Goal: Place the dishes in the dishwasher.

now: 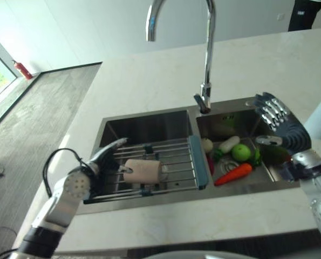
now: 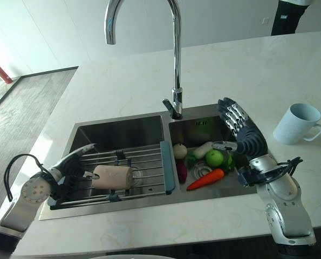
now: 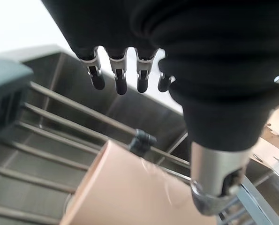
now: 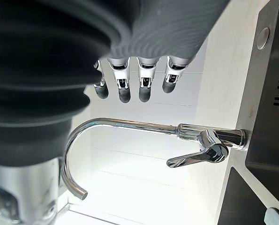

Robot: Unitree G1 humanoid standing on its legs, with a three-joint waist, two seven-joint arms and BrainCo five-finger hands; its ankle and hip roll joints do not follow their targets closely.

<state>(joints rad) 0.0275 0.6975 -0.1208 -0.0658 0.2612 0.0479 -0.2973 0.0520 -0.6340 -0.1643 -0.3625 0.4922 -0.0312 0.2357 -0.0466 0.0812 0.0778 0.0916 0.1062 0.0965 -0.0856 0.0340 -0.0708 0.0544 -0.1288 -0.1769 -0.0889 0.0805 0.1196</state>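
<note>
- Left hand (image 2: 74, 159) low over the wire rack (image 2: 144, 178) in the left sink basin (image 2: 117, 132) – fingers (image 3: 118, 77) straight, holding nothing.
- Pink cup (image 2: 113, 177) lying on its side on the rack, just beside the left hand – not touching, as far as can be told.
- Right hand (image 2: 244, 132) raised over the right basin (image 2: 203, 125), fingers (image 4: 124, 84) spread wide, empty.
- Under it: green apple (image 2: 214, 157), carrot (image 2: 205, 179), other veg.
- Faucet (image 2: 173, 59) arching up behind the divider btw the basins.
- White-blue mug (image 2: 298, 123) upright on the counter (image 2: 149, 81), right of the sink, well apart from both hands.
</note>
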